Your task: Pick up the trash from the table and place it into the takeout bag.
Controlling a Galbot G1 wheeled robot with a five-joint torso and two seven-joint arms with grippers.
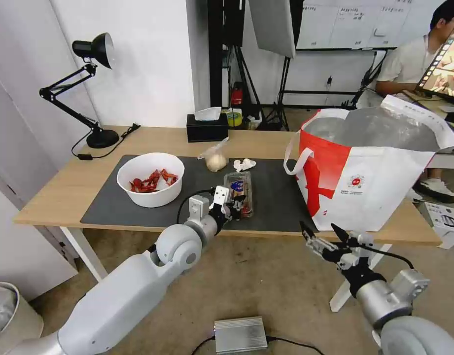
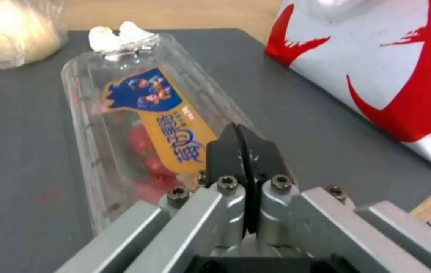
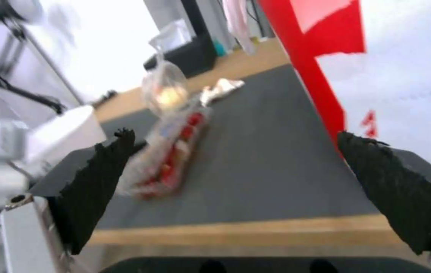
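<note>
- Your left gripper (image 1: 235, 203) sat at the near end of the clear tray (image 1: 238, 193) on the dark mat (image 1: 281, 197), its pads pressed together; whether the thin rim lay pinched between them you could not tell.
- That tray looked light, thin and slippery, likely to buckle; its near rim seemed the best hold.
- Your right gripper (image 1: 324, 234) hung spread wide above the table's near edge, beside the takeout bag (image 1: 365, 167).
- The bag's floor stayed hidden.

White bag (image 1: 379, 172) with red panels, dark grey mat (image 1: 276, 197), and a clear tray (image 2: 139, 125) with a blue-and-orange label over what look like red scraps.
</note>
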